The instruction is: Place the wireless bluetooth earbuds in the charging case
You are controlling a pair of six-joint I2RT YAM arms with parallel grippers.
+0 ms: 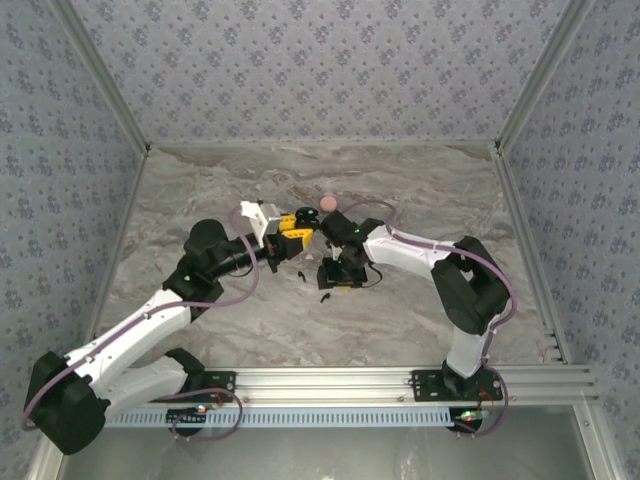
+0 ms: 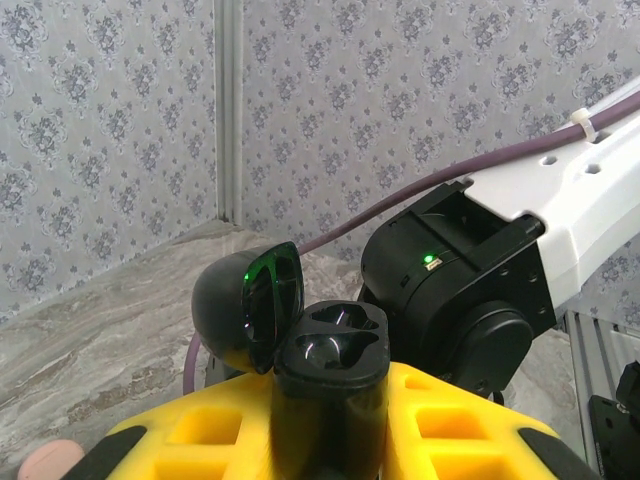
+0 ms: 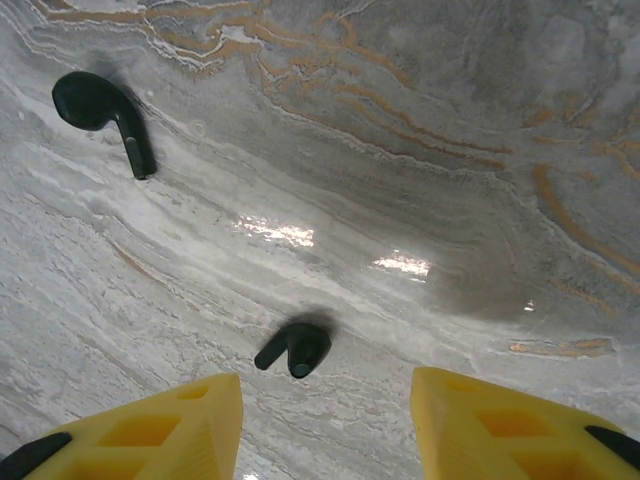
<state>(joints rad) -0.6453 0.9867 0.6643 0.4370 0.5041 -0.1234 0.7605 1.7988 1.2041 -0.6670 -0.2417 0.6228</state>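
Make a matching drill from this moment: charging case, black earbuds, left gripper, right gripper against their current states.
Column 1
1. charging case
2. black earbuds
3. left gripper
4. right gripper

Column 2
A. open, above the table
B. lid up, both sockets empty
C. shut on the charging case
D. lying loose on the table

Pairs: 1-B; 2-D; 3-C; 4-A
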